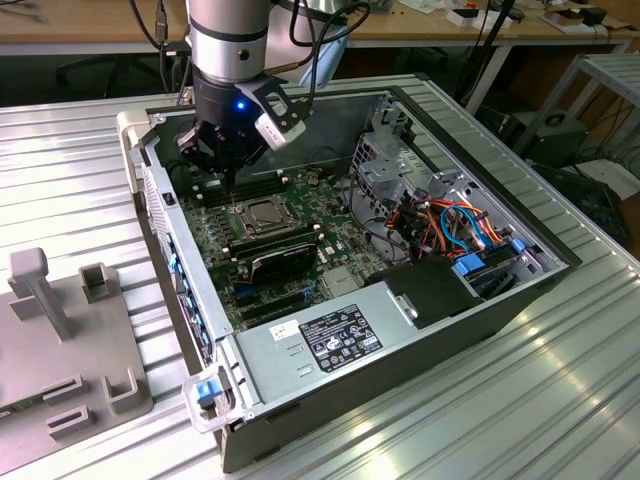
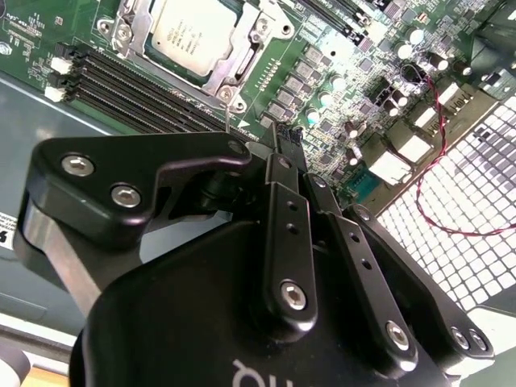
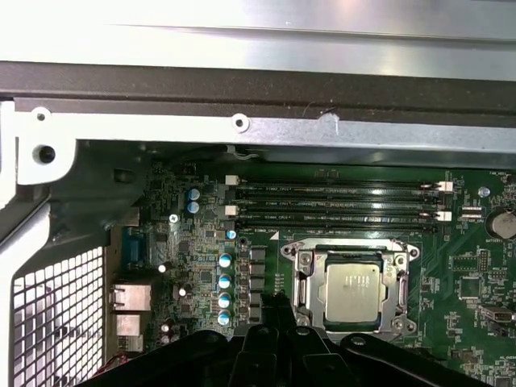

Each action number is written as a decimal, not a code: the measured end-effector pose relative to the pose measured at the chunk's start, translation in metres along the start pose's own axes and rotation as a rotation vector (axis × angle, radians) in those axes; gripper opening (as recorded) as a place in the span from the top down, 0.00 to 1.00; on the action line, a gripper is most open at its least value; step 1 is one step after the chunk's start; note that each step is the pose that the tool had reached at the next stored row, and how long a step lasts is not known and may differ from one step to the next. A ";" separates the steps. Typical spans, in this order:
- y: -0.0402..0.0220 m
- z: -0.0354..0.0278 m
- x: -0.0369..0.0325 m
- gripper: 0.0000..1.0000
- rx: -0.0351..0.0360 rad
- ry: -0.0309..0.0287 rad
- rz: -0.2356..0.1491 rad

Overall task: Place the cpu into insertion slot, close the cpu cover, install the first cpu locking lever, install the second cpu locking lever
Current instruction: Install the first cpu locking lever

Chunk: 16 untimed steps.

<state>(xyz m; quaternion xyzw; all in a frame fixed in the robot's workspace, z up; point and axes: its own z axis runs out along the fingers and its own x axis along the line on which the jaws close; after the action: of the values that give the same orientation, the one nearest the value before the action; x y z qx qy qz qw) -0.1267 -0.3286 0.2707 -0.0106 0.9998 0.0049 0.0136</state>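
Gripper (image 1: 232, 180) is hanging inside the open computer case (image 1: 470, 300), low over the green motherboard (image 3: 459, 274). Fingers are looking pressed together with nothing between them; in both wrist views the linkage bars are running close and parallel down to the tips (image 2: 286, 133) (image 3: 274, 300).

The cpu (image 3: 352, 286) is sitting in the insertion slot (image 1: 240, 212), silver top facing up. The cpu cover (image 3: 310, 278) is lying flat around it, and the chip is showing through the window.

Fingertips are sitting just beside one corner of the socket, off the chip itself, on the side toward the memory slots (image 3: 339, 201). In the second wrist view a thin metal rod (image 2: 228, 119) is standing up between the socket corner and the fingertips, just beside them; can't tell whether it is touching. The cpu (image 2: 189, 28) and the cover frame (image 2: 234, 68) are lying just past the tips in that view.

Writing: the cpu top is carrying several lines of dark print. A white label (image 1: 335, 338) on the grey power supply box is showing black text and marks. Small white lettering is running across the board. Part of a white logo is showing on the gripper body (image 2: 258, 375).

A blue light (image 1: 238, 103) is glowing on the wrist.
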 end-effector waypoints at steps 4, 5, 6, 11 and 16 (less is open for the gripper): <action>0.0086 0.0048 0.0010 0.89 -0.0002 0.0000 0.000; 0.0104 0.0057 0.0010 0.89 -0.0003 0.0001 0.000; 0.0117 0.0064 0.0009 0.89 -0.0004 0.0000 0.000; 0.0174 0.0090 -0.0080 0.89 -0.0004 0.0001 0.000; 0.0174 0.0113 -0.0238 0.89 -0.0004 0.0000 0.000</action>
<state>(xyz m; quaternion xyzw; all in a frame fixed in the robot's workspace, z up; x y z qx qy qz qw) -0.1029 -0.3106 0.2602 -0.0106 0.9998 0.0051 0.0136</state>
